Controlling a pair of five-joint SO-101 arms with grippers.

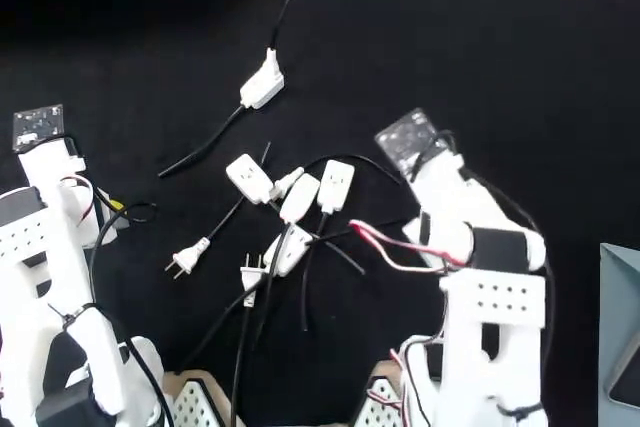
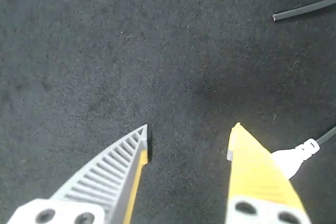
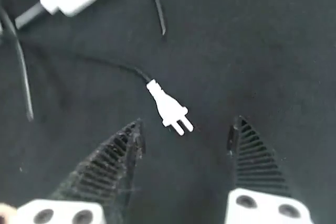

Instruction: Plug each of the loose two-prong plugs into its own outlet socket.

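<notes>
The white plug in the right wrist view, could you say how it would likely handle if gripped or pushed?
The plug looks small and rigid, so probably light and firm to grip. Its thin black cord curves loosely, so it would likely trail and tug. Lying flat on the black cloth, it seems unlikely to roll.

Your high camera is fixed above the black table (image 1: 520, 57) and looks down on it from well off, with the far edge at the top. Your left wrist camera sits behind the left gripper (image 2: 191, 126). It faces along the parted fingers, close over the table. The right wrist camera has the same setup behind the right gripper (image 3: 188, 121), close over a loose plug (image 3: 169, 109). All three views share the table surface. Can't match that plug to the high view.
</notes>
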